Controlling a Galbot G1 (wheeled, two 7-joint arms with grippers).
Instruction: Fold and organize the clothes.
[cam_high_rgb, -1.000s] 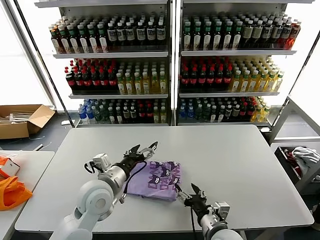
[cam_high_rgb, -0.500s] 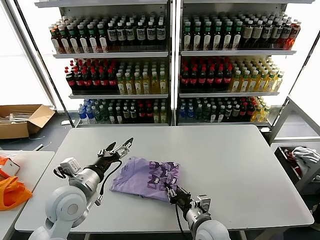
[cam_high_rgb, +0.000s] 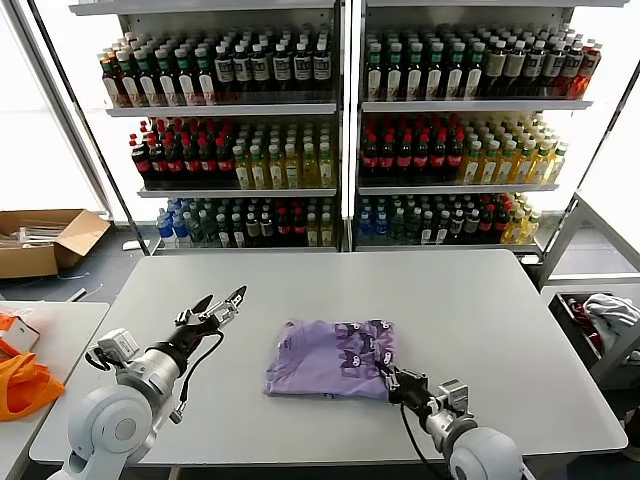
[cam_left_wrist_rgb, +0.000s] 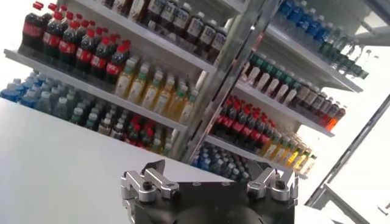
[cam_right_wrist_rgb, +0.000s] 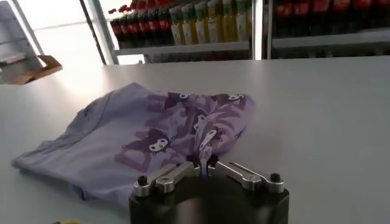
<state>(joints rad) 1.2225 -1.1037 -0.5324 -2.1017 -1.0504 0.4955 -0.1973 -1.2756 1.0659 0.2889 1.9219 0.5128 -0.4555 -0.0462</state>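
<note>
A lavender T-shirt (cam_high_rgb: 332, 358) lies bundled in a rough fold near the front middle of a grey table (cam_high_rgb: 480, 320), its dark purple printed figures facing up along the side nearer the robot's right arm. The right gripper (cam_high_rgb: 391, 379) sits low at the garment's front right corner, its fingers drawn together on a pinch of the fabric; the right wrist view shows the cloth (cam_right_wrist_rgb: 152, 137) gathered into a ridge that runs straight into the closed fingertips. The shirt's longer side runs across the table, spreading away from that gripper toward the robot's left. The left gripper (cam_high_rgb: 214, 307) hangs above bare tabletop well apart from the shirt's left edge, fingers spread and holding nothing. On this evidence the right arm is plainly the nearer of the two, and it is pulling the pinched corner rightward along with the body of the shirt
</note>
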